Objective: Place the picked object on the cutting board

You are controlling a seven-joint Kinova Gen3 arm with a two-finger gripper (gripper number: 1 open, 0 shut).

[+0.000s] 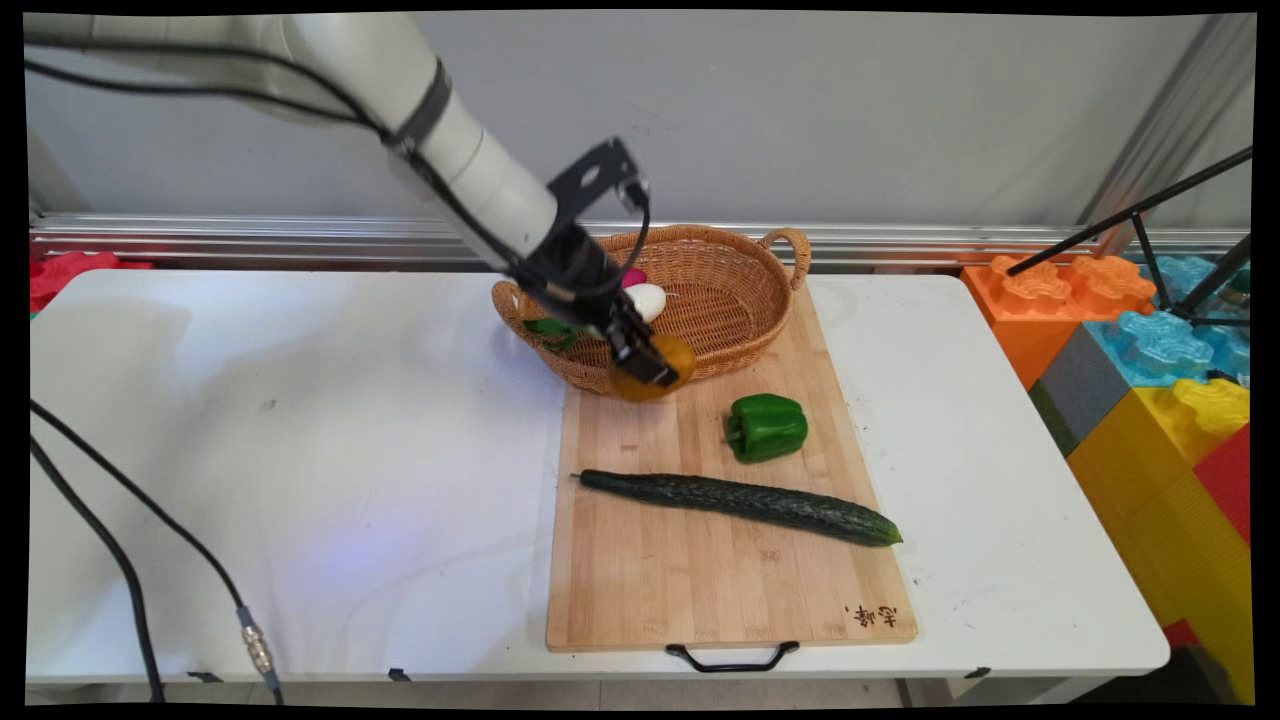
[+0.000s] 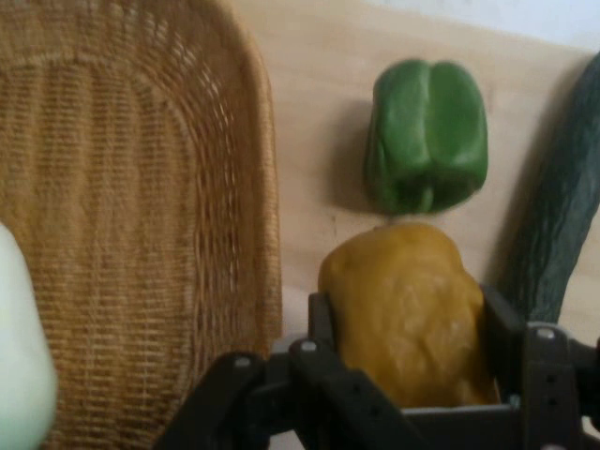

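Here gripper (image 2: 408, 328) fingers clamped on yellow pepper (image 2: 408, 314), beside wicker basket (image 2: 141, 187) rim, over cutting board (image 1: 700, 580).

Woven wicker basket (image 1: 730, 290); glossy green pepper (image 1: 766, 427)

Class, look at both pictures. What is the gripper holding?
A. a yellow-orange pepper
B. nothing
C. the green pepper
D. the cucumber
A: the gripper is closed on the yellow-orange pepper, while the green pepper and the cucumber lie on the cutting board.
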